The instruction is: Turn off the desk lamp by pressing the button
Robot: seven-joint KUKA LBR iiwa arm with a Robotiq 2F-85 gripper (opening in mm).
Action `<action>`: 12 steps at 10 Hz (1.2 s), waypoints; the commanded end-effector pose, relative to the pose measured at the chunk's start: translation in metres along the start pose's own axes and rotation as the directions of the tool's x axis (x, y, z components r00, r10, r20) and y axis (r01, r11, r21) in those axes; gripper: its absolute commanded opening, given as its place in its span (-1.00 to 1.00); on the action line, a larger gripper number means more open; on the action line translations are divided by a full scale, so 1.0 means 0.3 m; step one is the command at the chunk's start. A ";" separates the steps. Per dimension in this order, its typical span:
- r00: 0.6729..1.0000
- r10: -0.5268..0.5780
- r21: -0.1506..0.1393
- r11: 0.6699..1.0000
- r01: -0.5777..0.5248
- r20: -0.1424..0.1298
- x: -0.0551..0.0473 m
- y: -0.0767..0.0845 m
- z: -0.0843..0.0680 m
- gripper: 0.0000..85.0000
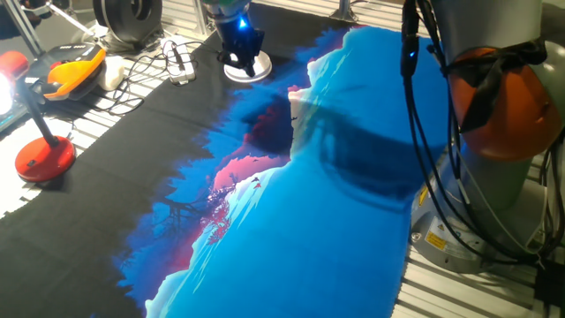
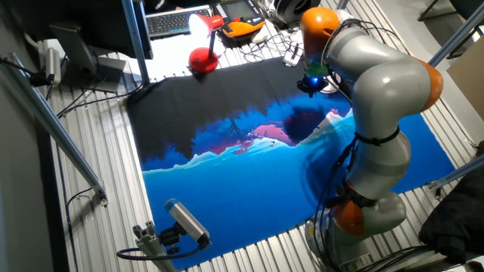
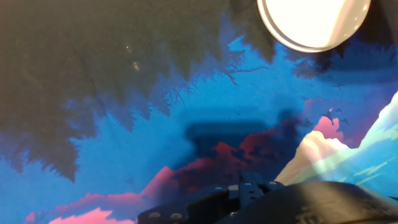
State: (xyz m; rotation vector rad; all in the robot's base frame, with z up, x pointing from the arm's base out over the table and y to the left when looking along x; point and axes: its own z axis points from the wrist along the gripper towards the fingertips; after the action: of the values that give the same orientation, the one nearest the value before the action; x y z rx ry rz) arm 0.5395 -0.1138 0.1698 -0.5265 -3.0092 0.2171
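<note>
The desk lamp's flat, round, glossy white base (image 1: 248,70) lies at the far edge of the blue and black mat. In the hand view the base (image 3: 314,22) is cut off by the top right edge. My gripper (image 1: 243,53), lit by a blue light, hangs right over the base, well clear of it. In the other fixed view the gripper (image 2: 312,85) shows beside the arm's grey links, and the base is mostly hidden there. No view shows the fingertips well enough to tell their state. The button does not show.
A red-based lamp (image 1: 44,159) with a black arm stands at the left and is lit (image 2: 203,59). An orange object (image 1: 75,71), a white power strip (image 1: 181,62) and cables lie behind the mat. The arm's base (image 1: 503,115) stands at the right.
</note>
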 end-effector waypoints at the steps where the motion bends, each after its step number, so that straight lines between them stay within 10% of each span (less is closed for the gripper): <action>1: 1.000 0.000 -0.007 1.000 0.000 0.000 0.005 -0.007 -0.009 -1.00; 12: 0.998 -0.031 -0.011 0.999 0.032 0.048 0.018 -0.008 0.002 -1.00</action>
State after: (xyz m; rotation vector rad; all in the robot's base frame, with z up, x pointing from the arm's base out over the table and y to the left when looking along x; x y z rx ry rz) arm 0.5337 -0.1141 0.1701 -0.4828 -3.0632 0.2126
